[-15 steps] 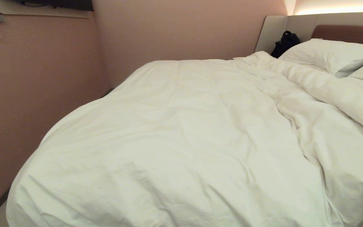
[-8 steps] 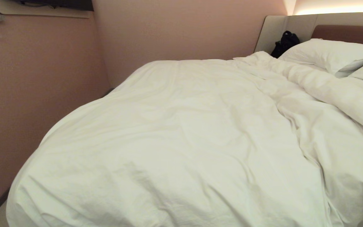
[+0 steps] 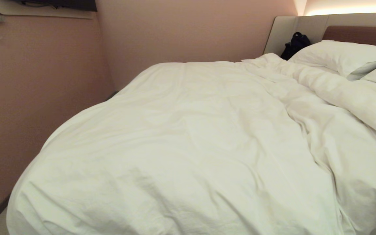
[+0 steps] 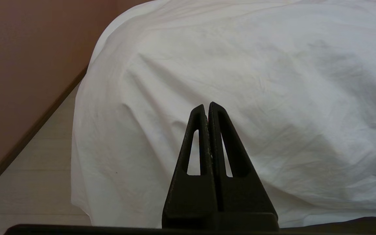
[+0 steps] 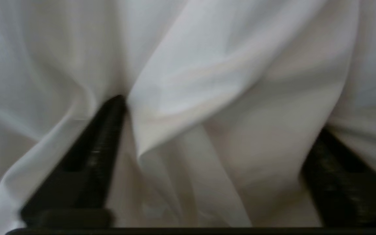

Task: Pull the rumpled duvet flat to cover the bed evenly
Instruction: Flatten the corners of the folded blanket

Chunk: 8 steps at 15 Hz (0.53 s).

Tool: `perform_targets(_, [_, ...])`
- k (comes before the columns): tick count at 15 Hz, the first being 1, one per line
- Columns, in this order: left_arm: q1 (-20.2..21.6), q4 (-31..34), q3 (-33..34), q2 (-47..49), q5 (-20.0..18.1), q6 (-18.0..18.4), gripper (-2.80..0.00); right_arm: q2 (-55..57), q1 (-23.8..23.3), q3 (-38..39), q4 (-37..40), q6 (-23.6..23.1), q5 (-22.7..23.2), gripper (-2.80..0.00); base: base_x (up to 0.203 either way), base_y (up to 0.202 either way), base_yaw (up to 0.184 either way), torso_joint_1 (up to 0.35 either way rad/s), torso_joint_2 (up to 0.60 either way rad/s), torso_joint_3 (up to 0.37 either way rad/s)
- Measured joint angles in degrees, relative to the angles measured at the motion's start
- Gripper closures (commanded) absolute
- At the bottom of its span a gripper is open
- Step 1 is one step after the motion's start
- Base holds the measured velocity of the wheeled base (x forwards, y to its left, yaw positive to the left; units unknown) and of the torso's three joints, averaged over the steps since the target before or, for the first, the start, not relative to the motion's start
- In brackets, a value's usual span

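Down at the near edge of the bed (image 3: 305, 26), the left pincer (image 4: 206, 106) hangs with its two black fingers pressed together, holding nothing, pointed at the duvet (image 3: 188, 147) where it drapes over the corner toward the pale floor (image 4: 28, 163). The right pincer (image 5: 214, 130) has its fingers spread wide and pushed into loose white folds of the duvet; cloth bunches between them, but nothing is clamped. Beyond, the duvet lies across most of the bed, fairly smooth on the left side by the pink wall (image 3: 44, 81) and heaped in a rumpled ridge on the right. Farthest off, pillows (image 3: 338, 55) rest against the headboard (image 3: 361, 32), a black bag (image 3: 295, 44) beside them.
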Motion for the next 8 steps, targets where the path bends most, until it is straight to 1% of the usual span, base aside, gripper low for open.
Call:
perform_targets(5, [0.00,0.00,0.00,0.00,-0.01,0.02,0.00,-0.84,-0.23,-0.13,0.27,0.66,0.11,0.00,0.000,0.000,0.000,0.000,0.00,0.000])
perform_targets(8, [0.00,0.00,0.00,0.00,-0.01,0.01,0.00,-2.49,-1.44,-0.11,1.36,1.42,0.15,0.00,0.000,0.000,0.000,0.000,0.00,0.000])
